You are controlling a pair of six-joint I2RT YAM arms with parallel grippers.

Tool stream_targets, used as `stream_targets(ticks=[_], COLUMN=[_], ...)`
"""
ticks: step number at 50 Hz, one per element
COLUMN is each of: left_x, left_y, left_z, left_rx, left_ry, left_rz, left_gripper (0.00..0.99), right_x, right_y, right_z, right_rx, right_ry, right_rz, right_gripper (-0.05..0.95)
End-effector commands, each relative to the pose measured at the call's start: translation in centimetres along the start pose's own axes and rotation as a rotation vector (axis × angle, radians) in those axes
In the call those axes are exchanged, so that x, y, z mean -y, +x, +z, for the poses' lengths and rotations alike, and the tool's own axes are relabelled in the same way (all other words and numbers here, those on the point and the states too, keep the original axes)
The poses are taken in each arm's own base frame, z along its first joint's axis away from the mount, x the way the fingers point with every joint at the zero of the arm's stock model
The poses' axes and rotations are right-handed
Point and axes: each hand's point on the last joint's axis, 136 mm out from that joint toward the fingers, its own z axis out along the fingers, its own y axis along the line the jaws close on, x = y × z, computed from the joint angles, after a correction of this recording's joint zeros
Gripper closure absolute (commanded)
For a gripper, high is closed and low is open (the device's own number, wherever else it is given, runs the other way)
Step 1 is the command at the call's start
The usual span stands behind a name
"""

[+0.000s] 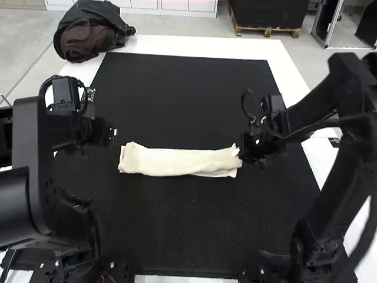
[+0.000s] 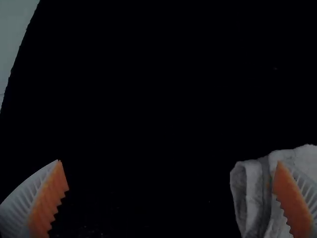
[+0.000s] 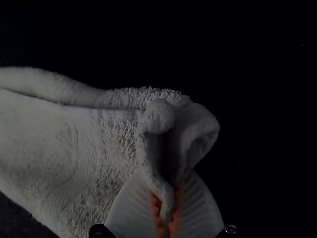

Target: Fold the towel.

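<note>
A cream towel (image 1: 179, 161) lies folded into a long narrow strip across the middle of the mat. Just beyond its left end is my left gripper (image 1: 113, 133); in the left wrist view that gripper (image 2: 171, 198) has its fingers wide apart, one of them over the layered end of the towel (image 2: 255, 198). At the towel's right end is my right gripper (image 1: 244, 154). In the right wrist view the right gripper (image 3: 166, 208) is closed on a pinched edge at the end of the towel (image 3: 59, 144).
A black mat (image 1: 188, 88) covers most of the white table (image 1: 288, 79). A dark bag (image 1: 91, 32) rests at the table's far left corner.
</note>
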Motion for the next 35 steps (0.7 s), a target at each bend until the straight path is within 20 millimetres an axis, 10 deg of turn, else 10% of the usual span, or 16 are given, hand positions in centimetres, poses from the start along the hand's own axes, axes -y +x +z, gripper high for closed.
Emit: stream_targets(ticks=[1, 35], left_x=[-0.5, -1.1], left_y=[-2.3, -2.5], left_z=[-0.7, -0.7], left_rx=[0.059, 0.071], left_ry=[-0.011, -0.045], left_rz=[0.002, 0.003], left_gripper=[0.028, 0.028], right_x=[-1.4, -17.5], right_y=[-2.7, -3.3], right_z=[-1.9, 0.1], right_rx=[0.059, -0.019], right_ry=[-0.045, -0.281], right_rz=[-0.019, -0.205], right_gripper=[0.93, 0.93])
